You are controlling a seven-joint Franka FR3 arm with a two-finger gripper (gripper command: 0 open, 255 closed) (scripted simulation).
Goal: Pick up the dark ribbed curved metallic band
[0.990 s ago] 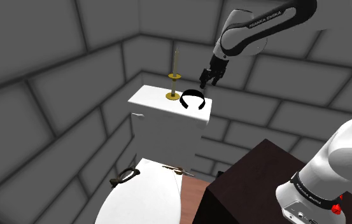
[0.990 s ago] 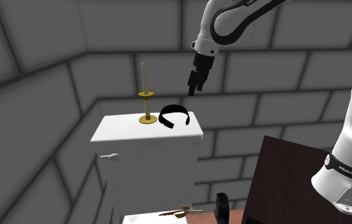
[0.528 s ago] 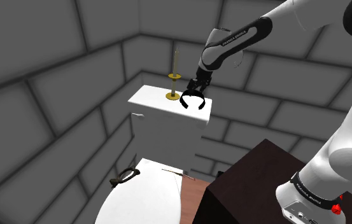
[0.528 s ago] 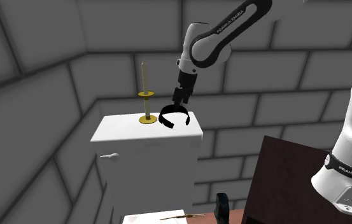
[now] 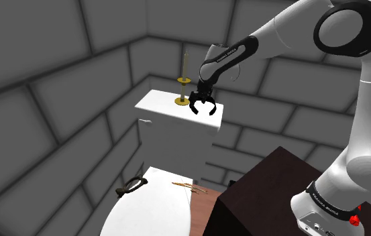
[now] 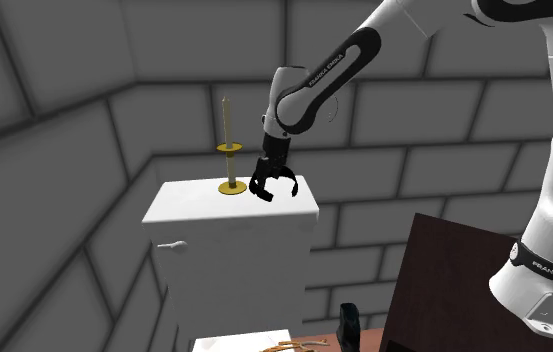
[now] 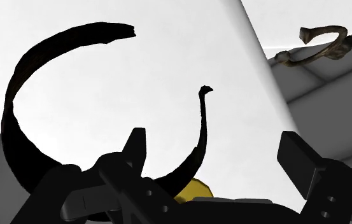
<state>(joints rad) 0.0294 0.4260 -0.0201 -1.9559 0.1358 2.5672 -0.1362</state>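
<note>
A dark curved band (image 5: 210, 109) lies on the white toilet tank lid (image 5: 160, 107), just to the shoulder view's right of a brass candle holder (image 5: 183, 84). My black gripper (image 5: 202, 102) has come down onto the band (image 6: 289, 189), with its fingers spread over the arc. In the wrist view the band (image 7: 21, 83) is a wide open C. Its thin end rises between the fingers of the gripper (image 7: 216, 145), and neither finger touches it. The gripper (image 6: 272, 178) stands open.
The candle holder (image 6: 229, 165) stands close beside the gripper. Below the tank, the toilet's closed lid (image 5: 150, 208) carries a thin brown curved piece (image 5: 190, 187) and a dark loop (image 5: 133, 185). The dark brown stand (image 5: 264, 194) is at the lower right. Grey block walls surround the tank.
The arm swung down from above and to the shoulder view's right of the tank, and the gripper now sits low over the band. The band has not moved.
</note>
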